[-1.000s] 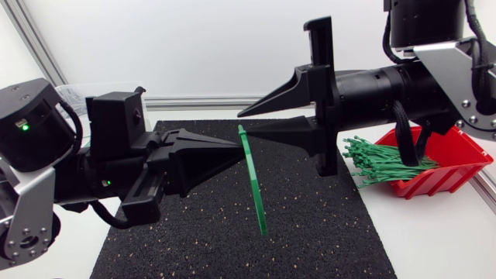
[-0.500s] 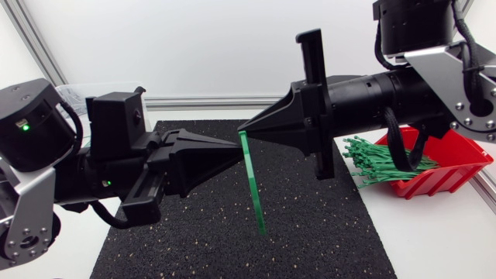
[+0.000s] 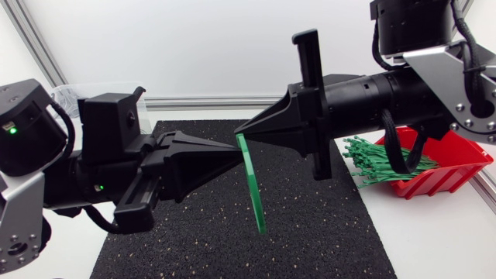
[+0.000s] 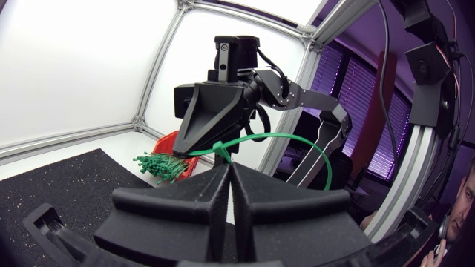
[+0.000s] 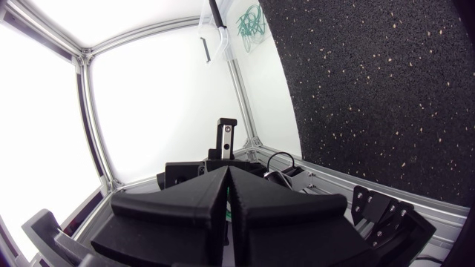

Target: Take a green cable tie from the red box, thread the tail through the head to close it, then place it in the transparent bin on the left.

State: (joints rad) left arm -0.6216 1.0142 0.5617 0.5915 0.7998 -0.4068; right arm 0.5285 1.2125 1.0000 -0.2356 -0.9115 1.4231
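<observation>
A single green cable tie [image 3: 253, 190] hangs over the black mat, its upper end pinched between my two grippers, which meet tip to tip. My left gripper [image 3: 235, 152] is shut on the tie just below that end. My right gripper [image 3: 242, 139] is shut on the very top of it. In the left wrist view the tie [image 4: 297, 142] arcs away from my left gripper [image 4: 228, 166] toward the right of the picture. The red box [image 3: 446, 159] with a bundle of green ties [image 3: 380, 161] stands at the right. The transparent bin [image 3: 74, 94] shows behind my left arm.
The black foam mat [image 3: 310, 232] covers the middle of the table under both grippers. In the right wrist view the transparent bin [image 5: 239, 30] holds a few closed green ties beside the mat [image 5: 371, 89].
My right gripper has slid left onto the tie's top end and closed on it. The left arm has shifted slightly, still holding the tie.
</observation>
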